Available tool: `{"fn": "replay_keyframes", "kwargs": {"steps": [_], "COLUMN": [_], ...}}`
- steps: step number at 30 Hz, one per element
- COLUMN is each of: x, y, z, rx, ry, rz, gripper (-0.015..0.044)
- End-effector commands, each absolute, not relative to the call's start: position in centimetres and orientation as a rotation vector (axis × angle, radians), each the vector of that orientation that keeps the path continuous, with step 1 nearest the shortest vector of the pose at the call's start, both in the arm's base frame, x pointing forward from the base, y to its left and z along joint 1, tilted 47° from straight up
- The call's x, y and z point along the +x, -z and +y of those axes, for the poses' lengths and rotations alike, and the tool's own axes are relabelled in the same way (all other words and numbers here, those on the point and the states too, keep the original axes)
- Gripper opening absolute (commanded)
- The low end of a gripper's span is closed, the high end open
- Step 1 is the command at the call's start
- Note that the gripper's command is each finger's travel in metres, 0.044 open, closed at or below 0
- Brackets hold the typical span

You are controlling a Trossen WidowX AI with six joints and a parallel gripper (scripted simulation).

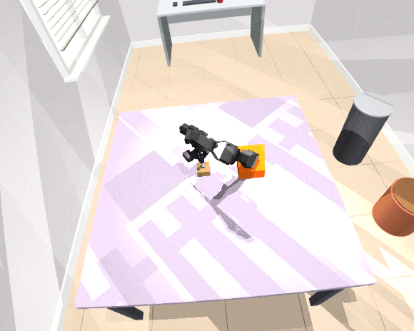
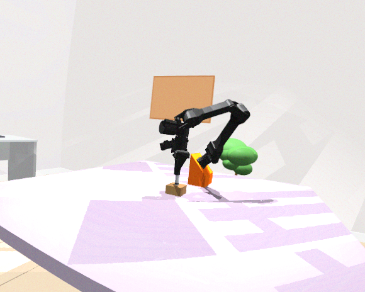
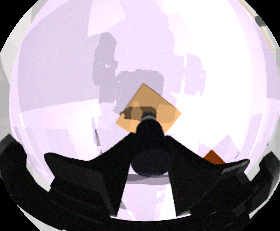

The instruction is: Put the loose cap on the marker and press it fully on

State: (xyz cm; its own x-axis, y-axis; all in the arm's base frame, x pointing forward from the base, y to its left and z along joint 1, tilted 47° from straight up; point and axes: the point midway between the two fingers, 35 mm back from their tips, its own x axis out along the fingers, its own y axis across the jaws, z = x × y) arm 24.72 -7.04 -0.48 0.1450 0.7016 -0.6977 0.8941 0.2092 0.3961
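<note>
Between the jaws sits the cap, clenched and pointing straight down. The gripper hangs directly over the marker, whose pale shaft shows just below the cap; whether the cap is fully seated cannot be told. The marker stands upright in the block, left of the orange base. Judgement: the cap is light, stiff and smooth, best held at mid-body; an off-axis press could tilt the marker.

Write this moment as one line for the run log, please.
phase: capping | gripper: shut on cap | cap: directly over marker in holder block | fully seated: cannot tell | arm: not withdrawn
</note>
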Motion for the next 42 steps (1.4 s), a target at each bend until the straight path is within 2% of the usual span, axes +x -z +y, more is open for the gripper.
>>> {"fn": "replay_keyframes", "kwargs": {"steps": [1,42], "x": [24.9,25.9], "y": [1.9,5.9], "z": [-5.3,-2.3], "rx": [1.538,1.540], "ry": [0.250,0.247], "rz": [1.633,1.633], "gripper": [0.0000,0.0000]}}
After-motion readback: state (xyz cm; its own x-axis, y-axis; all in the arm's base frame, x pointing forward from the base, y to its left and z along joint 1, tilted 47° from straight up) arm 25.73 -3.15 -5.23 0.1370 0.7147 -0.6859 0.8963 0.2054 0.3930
